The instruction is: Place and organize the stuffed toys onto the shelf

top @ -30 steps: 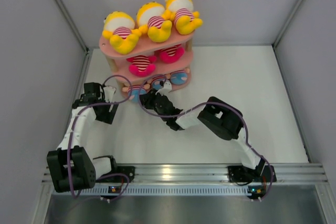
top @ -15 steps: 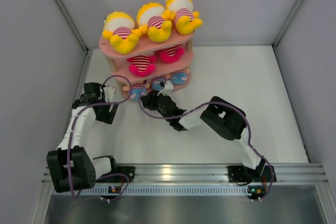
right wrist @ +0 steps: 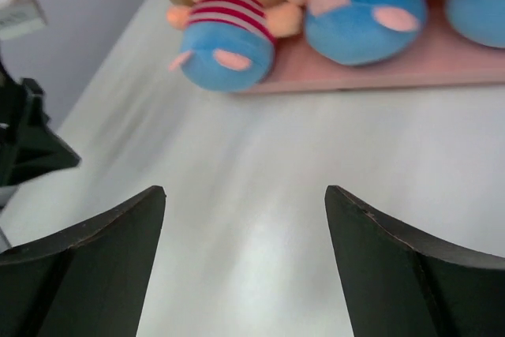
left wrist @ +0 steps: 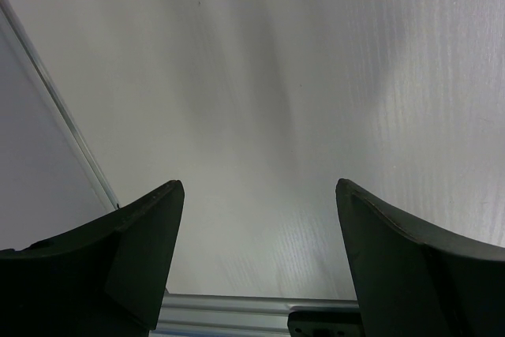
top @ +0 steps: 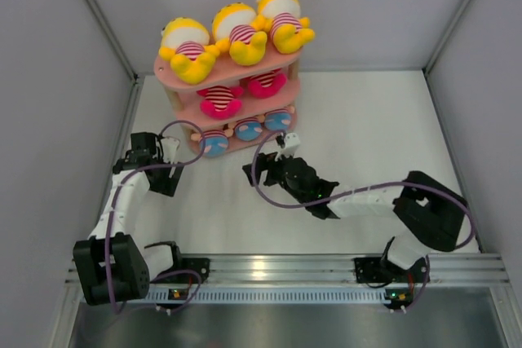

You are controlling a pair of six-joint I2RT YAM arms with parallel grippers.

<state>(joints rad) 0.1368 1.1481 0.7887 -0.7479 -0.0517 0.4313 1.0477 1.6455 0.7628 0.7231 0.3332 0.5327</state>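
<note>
The pink shelf (top: 232,77) stands at the back left of the table. Three yellow stuffed toys (top: 232,34) lie on its top board, and two pink ones (top: 220,99) on the middle board. Three blue-bottomed dolls in striped shirts (top: 247,130) lie in a row on the bottom board (right wrist: 379,76); the leftmost doll (right wrist: 225,49) is beside a wooden post. My right gripper (top: 259,167) (right wrist: 245,195) is open and empty, a short way in front of that board. My left gripper (top: 163,178) (left wrist: 260,187) is open and empty over the table, left of the shelf.
White walls close in the table on the left, back and right. An aluminium rail (top: 285,266) runs along the near edge. My left arm (right wrist: 28,140) shows dark at the left of the right wrist view.
My right gripper has opened and drawn back from the bottom board towards the near right, leaving the blue-bottomed doll there. The left arm has barely moved.
</note>
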